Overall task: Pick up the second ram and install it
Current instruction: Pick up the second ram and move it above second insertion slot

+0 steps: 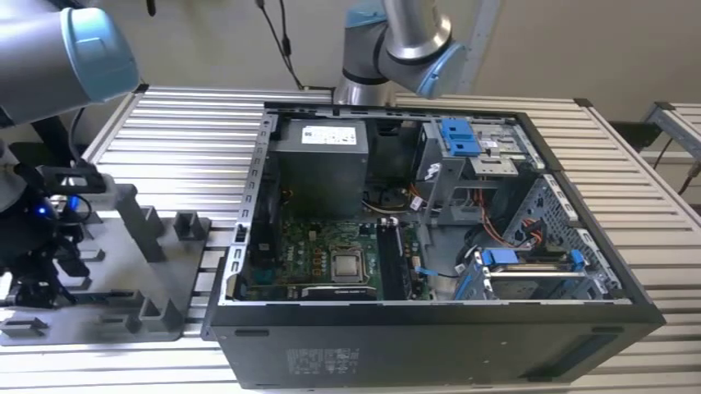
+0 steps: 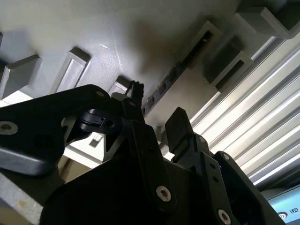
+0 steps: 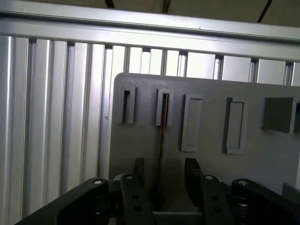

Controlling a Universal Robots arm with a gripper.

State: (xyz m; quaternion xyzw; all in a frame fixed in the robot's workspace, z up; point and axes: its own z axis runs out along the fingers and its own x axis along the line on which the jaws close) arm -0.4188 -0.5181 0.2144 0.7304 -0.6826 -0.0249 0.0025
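Over at the exterior view's left, the arm reached down over the grey fixture tray, which lay on the slatted metal table just beside the open computer case. The case was well apart from the gripper, its motherboard exposed.

In the first wrist view the gripper stood low over the tray with its two black fingers spread apart. The second ram stood on its thin edge in the tray, seen as a narrow dark line running from one of the raised slot guides straight into the gap between the fingers. A clear space showed on either side of the strip, so the fingers straddled the ram without pressing on it. The neighbouring slot guides on the tray lay to either side of the one the ram ran through.

In the second wrist view the ram appeared from a lower angle as a dark strip with a row of chips, lying along the tray's surface between its raised blocks. Its near end passed between the fingertips, and one broad finger pad stood just beside it. The table's bright metal slats ran just past the tray's edge.
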